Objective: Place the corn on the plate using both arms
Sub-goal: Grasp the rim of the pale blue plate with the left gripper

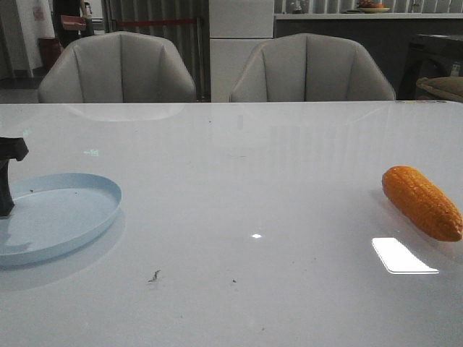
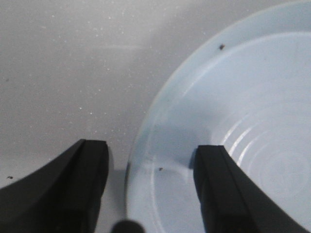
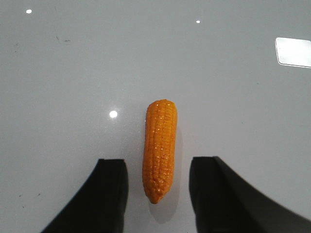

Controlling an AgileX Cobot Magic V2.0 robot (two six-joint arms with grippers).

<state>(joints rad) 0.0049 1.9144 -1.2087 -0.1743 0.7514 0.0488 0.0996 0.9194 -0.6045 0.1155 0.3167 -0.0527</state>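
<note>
The orange corn (image 1: 422,202) lies on the white table at the right. In the right wrist view the corn (image 3: 160,148) lies lengthwise, its tapered end between my open right gripper's (image 3: 158,167) fingers, touching neither. The right arm is out of the front view. The pale blue plate (image 1: 101,217) sits at the left. My left gripper (image 2: 150,153) is open and straddles the plate's rim (image 2: 141,141), one finger over the plate, the other over the table. Only a black part of the left arm (image 1: 7,181) shows at the front view's left edge.
Two grey chairs (image 1: 119,69) (image 1: 311,69) stand behind the table's far edge. Small dark specks (image 1: 154,275) lie on the table in front of the plate. A bright light reflection (image 1: 401,254) shines near the corn.
</note>
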